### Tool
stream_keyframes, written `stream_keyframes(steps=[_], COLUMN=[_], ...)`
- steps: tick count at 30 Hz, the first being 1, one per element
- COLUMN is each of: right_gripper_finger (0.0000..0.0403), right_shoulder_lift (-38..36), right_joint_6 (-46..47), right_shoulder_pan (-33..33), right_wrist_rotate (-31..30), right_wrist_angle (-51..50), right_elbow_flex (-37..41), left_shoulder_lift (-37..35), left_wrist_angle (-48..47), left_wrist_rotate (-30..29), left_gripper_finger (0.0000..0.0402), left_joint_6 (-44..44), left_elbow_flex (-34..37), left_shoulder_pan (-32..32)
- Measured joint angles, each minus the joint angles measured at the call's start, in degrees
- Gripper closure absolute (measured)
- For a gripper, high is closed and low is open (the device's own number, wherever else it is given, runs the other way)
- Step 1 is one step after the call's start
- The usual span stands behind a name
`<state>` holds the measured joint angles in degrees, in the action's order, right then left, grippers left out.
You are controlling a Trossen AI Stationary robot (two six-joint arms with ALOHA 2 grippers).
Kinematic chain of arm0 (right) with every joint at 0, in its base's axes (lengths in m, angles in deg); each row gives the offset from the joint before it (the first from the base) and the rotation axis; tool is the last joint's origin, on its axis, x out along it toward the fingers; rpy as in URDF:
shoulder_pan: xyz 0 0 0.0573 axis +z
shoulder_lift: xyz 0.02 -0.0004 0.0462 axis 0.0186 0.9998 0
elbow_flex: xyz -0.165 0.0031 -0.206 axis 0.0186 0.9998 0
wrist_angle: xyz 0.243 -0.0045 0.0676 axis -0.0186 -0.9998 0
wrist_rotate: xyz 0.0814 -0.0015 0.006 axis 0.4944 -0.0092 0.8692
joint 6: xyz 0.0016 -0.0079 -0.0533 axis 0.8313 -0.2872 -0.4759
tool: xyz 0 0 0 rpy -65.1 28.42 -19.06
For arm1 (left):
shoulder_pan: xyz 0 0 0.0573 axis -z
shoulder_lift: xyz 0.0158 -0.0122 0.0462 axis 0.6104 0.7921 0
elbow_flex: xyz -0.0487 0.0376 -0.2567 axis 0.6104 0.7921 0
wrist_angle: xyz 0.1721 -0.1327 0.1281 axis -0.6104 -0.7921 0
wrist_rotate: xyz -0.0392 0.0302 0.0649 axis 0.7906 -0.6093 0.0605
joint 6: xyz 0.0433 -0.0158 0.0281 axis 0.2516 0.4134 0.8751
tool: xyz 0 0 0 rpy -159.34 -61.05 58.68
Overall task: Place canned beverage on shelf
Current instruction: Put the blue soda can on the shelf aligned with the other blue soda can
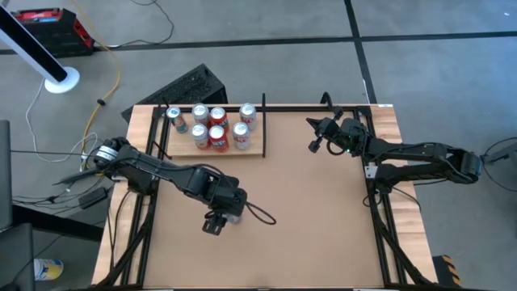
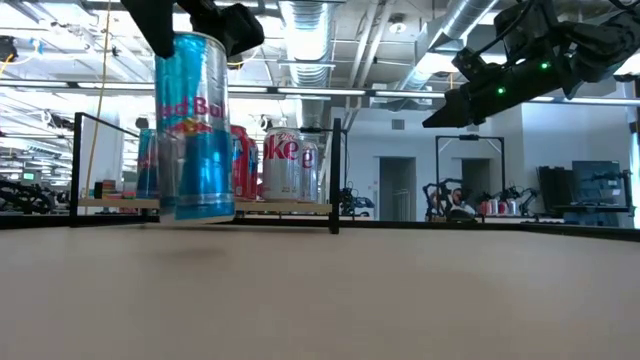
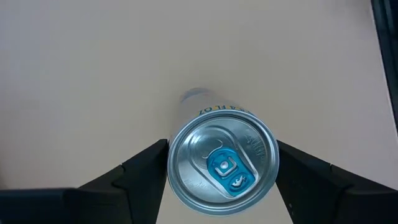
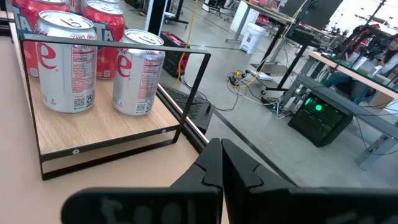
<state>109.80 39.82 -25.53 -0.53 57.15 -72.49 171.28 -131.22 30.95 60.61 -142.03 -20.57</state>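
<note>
A tall blue-and-silver beverage can (image 2: 195, 130) hangs just above the tabletop with my left gripper (image 3: 222, 149) shut on it. In the high view this gripper (image 1: 220, 220) is near the table's middle, toward the near-left. The shelf (image 1: 255, 149), a pale-wood panel framed by black rods, stands at the table's far left. Several red and silver cans (image 1: 218, 128) stand upright on it. My right gripper (image 1: 313, 144) hovers shut to the right of the shelf, above the table, holding nothing. My left gripper pinches the can's upper wall just below the rim (image 3: 171, 163) between its two fingers, one finger (image 3: 144, 171) on each side. The fingers come from above, pointing steeply down. The can hangs below them almost upright, its base (image 2: 205, 212) lifted clear of the table.
Black rods (image 4: 186, 93) rise around the shelf's edges and corners. A black cable (image 1: 262, 214) loops in the air beside my left gripper. Bare brown tabletop (image 1: 315, 226) spreads between the two arms.
</note>
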Motion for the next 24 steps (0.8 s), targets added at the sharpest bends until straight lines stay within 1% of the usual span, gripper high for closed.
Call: stream_keyframes(steps=[4,13,17,20,24], right_gripper_finger=[0.0382,0.0382,0.0382,0.0382,0.0382], right_shoulder_lift=[0.0,0.0,0.0,0.0,0.0], right_joint_6=[0.0,0.0,0.0,0.0,0.0], right_shoulder_pan=[0.0,0.0,0.0,0.0,0.0], right_wrist_rotate=[0.0,0.0,0.0,0.0,0.0], right_wrist_angle=[0.0,0.0,0.0,0.0,0.0], right_elbow_flex=[0.0,0.0,0.0,0.0,0.0], left_shoulder_lift=[0.0,0.0,0.0,0.0,0.0], left_wrist_angle=[0.0,0.1,0.3,2.4,3.7], left_wrist_rotate=[-0.9,-1.5,-1.4,-1.1,-1.0], left_gripper_finger=[0.0146,0.0123,0.0121,0.0121,0.0120], left_joint_6=[0.0,-0.7,-1.1,-2.9,-4.4], left_elbow_flex=[0.0,0.0,0.0,-0.2,-2.1], left_shoulder_pan=[0.2,0.2,0.2,0.2,0.0])
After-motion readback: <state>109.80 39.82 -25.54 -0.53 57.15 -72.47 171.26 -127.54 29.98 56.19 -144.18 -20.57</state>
